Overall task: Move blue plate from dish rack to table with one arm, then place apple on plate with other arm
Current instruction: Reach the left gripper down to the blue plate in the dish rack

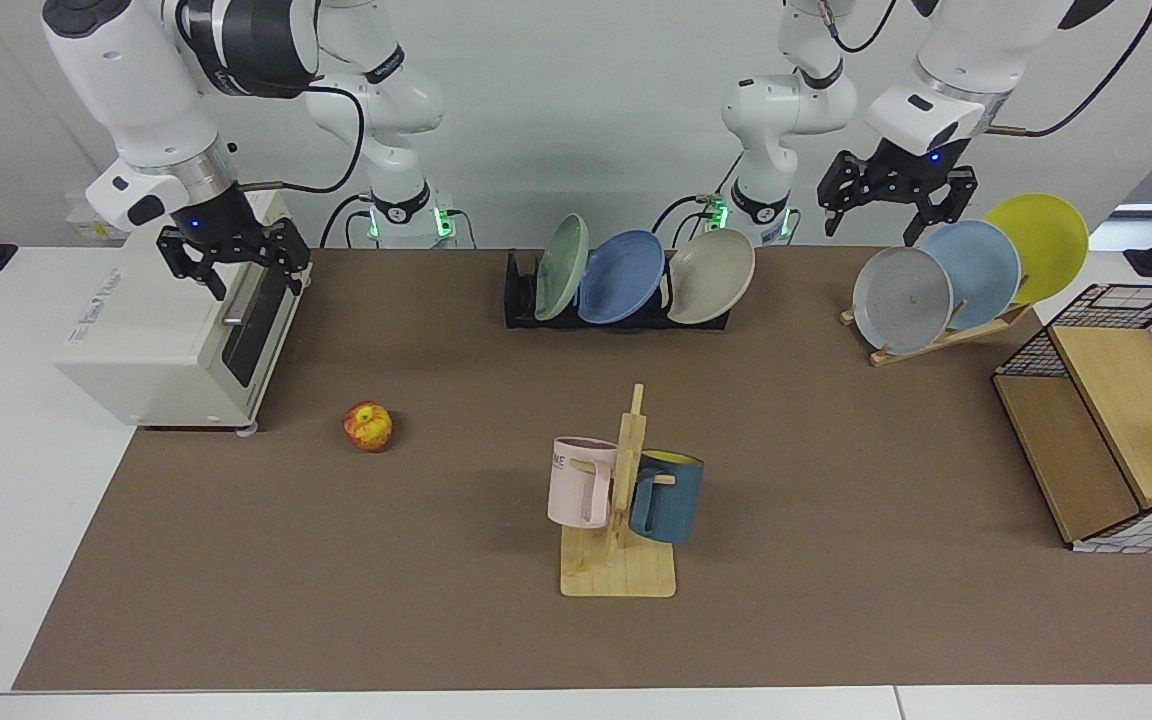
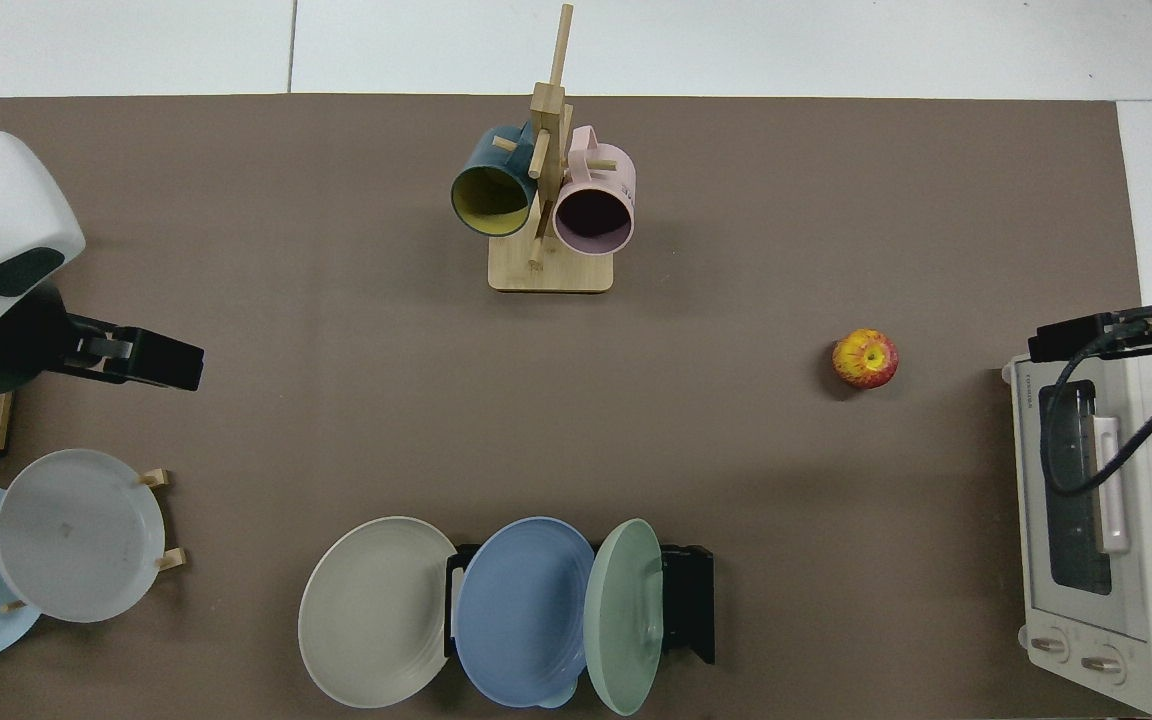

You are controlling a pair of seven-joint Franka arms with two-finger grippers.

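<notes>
Presently the blue plate (image 1: 621,277) stands slotted upright in the rack (image 1: 521,290), far centre, the apple (image 1: 368,426) loose on the bench (image 1: 836,600), both tools, left (image 1: 896,195) and right (image 1: 233,260), wide, empty, waiting aloft.

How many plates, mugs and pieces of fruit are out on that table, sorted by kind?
Plates: 6 (green, blue plate and beige in the dish rack; grey, pale blue and yellow on the wooden stand)
Mugs: 2 (pink, dark blue)
Fruit: 1 (apple)
Total: 9
</notes>
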